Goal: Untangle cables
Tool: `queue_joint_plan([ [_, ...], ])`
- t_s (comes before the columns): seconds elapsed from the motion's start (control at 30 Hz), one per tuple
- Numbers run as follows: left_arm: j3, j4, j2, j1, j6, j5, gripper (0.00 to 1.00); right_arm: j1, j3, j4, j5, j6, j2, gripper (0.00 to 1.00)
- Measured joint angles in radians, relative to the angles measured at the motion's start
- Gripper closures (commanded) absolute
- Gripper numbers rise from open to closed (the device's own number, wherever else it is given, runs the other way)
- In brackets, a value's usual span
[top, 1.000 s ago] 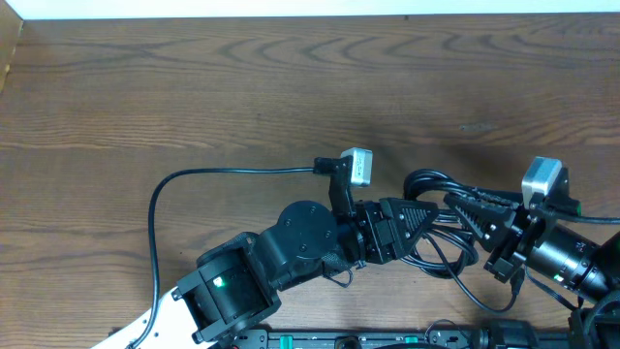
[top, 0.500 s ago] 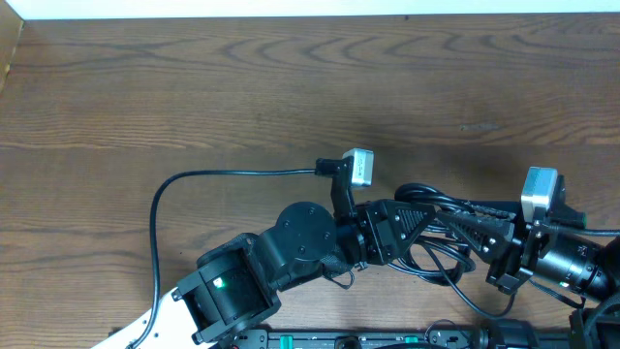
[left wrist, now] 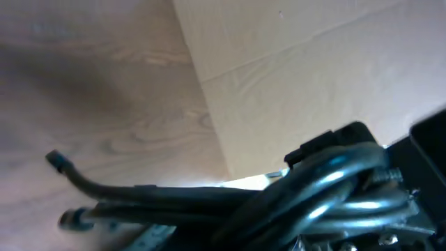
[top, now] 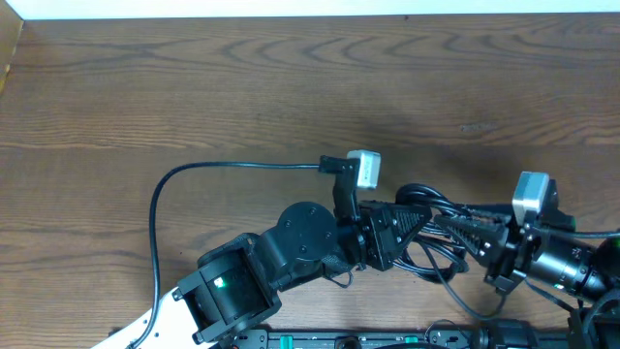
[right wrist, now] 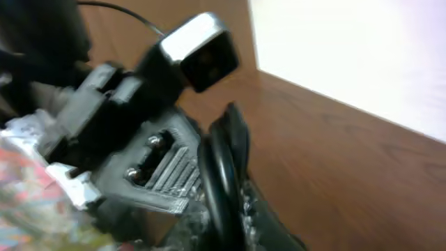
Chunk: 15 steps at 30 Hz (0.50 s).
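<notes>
gripping the cables in its closed left gripper, the robot likely needs a slow, straight pull apart; the right gripper is nearly shut, but whether it is starting to open cannot be told.

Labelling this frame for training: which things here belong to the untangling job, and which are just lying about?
Job in hand: cables, left claw, right claw.
Just there: table, thin camera cord running to the left arm.
</notes>
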Motion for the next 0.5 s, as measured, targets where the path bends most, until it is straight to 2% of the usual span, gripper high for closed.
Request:
queue_joint_plan([
  [0.03, 0.000, -0.013, 0.000, 0.000, 0.038, -0.002, 0.93, 0.000, 0.000, -0.002, 0.019, -0.004, 0.000, 0.27],
  [0.07, 0.000, -0.027, 0.000, 0.000, 0.073, -0.003, 0.93, 0.000, 0.000, -0.006, 0.040, -0.008, 0.000, 0.11],
  [0.1, 0.000, -0.048, 0.000, 0.000, 0.111, -0.007, 0.93, 0.000, 0.000, -0.010, 0.059, -0.010, 0.000, 0.01],
  [0.27, 0.000, -0.198, 0.000, 0.000, 0.225, -0.051, 0.92, 0.000, 0.001, -0.068, 0.126, -0.092, 0.000, 0.03],
  [0.4, -0.001, -0.262, 0.002, 0.000, 0.263, -0.092, 0.93, 0.000, 0.001, -0.182, 0.147, -0.268, 0.000, 0.27],
  [0.43, -0.001, -0.264, 0.002, 0.000, 0.268, -0.101, 0.92, 0.000, 0.001, -0.208, 0.151, -0.311, 0.000, 0.27],
  [0.5, -0.001, -0.264, 0.002, 0.000, 0.274, -0.111, 0.92, 0.000, 0.001, -0.246, 0.159, -0.388, 0.000, 0.19],
])
